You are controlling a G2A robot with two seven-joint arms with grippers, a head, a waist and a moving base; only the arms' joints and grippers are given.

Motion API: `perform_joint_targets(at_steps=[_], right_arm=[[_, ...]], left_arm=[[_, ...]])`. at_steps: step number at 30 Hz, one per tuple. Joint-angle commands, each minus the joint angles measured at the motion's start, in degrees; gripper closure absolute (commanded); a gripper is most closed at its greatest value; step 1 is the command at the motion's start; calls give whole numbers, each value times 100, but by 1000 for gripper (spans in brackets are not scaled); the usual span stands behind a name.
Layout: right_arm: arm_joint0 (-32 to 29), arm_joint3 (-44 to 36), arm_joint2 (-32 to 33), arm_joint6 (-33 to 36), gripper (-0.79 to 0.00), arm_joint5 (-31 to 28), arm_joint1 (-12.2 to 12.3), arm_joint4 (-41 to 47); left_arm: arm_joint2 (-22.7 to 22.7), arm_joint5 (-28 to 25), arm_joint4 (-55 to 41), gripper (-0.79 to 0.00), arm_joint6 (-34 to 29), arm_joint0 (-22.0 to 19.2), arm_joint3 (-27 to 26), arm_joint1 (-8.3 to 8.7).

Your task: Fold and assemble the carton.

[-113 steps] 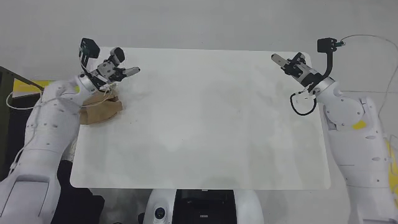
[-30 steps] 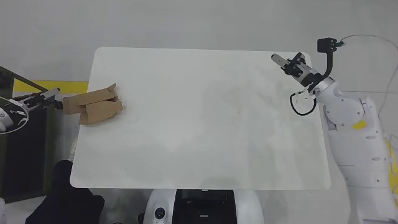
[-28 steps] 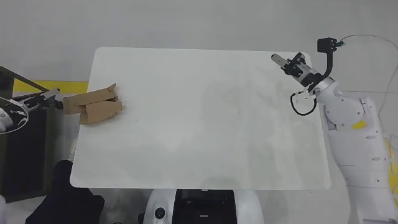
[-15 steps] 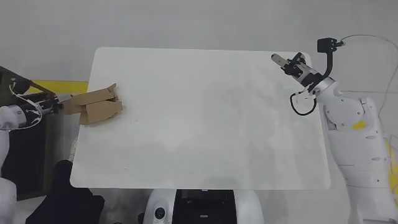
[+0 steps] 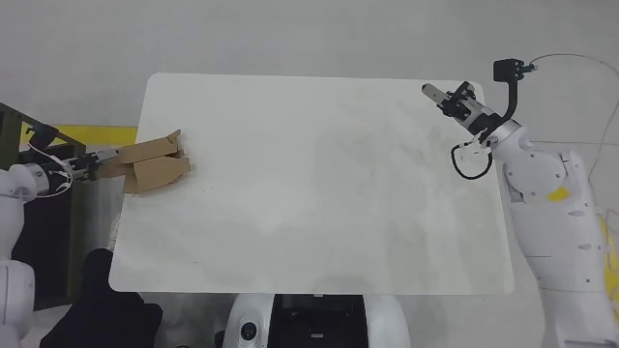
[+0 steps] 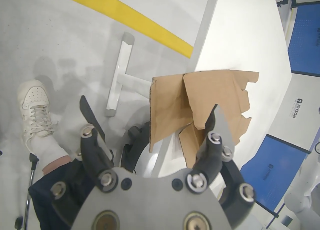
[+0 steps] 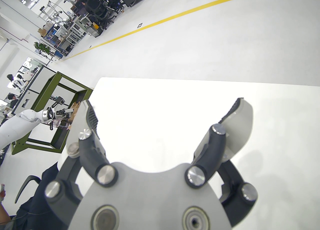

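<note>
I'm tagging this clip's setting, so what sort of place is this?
Probably an open robotics lab or workshop floor: a yellow floor line, office chairs grouped in the background, and blue partition panels.

The carton (image 5: 155,162) was plain brown cardboard, unprinted, against the white table (image 5: 319,184). Beside the table a bright yellow stripe (image 6: 150,29) crossed the pale grey floor (image 6: 50,28), near an olive-green rack (image 7: 46,92).

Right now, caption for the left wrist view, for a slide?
Open left gripper at the end of the unassembled cardboard carton overhanging the white table edge.
</note>
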Motion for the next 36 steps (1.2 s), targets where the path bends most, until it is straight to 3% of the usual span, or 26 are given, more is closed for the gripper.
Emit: perform_joint_targets(at_steps=[1,3,7,11,15,28,36], right_arm=[[0,0,0,0,-785,0,0,-1],[0,0,0,0,-785,0,0,-1],[0,0,0,0,-785,0,0,-1],[0,0,0,0,-785,0,0,-1],[0,0,0,0,-785,0,0,-1],[0,0,0,0,-785,0,0,-1],[0,0,0,0,-785,0,0,-1]], left_arm=[[17,-4,14,-292,18,-33,48,-10],[40,2,42,-206,32,-62,86,-22],[72,0,69,-206,44,-111,146,-38],[81,-9,67,-132,68,-148,197,-43],[72,-65,3,0,39,-167,223,-50],[-304,-715,-900,0,-197,-200,233,46],[-369,-668,-1897,0,-383,96,-573,-16]])
